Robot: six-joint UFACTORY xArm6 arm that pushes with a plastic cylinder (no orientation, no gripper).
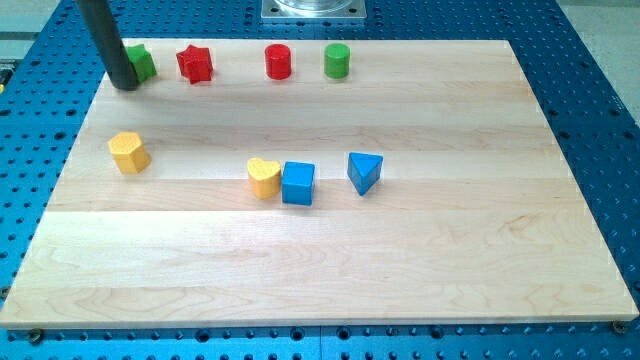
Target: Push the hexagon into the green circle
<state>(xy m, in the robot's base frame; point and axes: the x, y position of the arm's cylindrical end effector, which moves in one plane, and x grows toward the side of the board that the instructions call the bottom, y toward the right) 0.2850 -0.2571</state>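
The yellow hexagon block (129,152) sits near the board's left edge. The green circle block (337,61) stands at the top, right of centre. My tip (125,84) is at the top left corner, touching the left side of a green block (141,62) whose shape is partly hidden by the rod. The tip is above the hexagon and far left of the green circle.
A red star (195,64) and a red circle (278,62) stand in the top row. A yellow heart (264,178), a blue cube (298,183) and a blue triangle (364,172) sit mid-board. The wooden board (400,260) lies on a blue perforated table.
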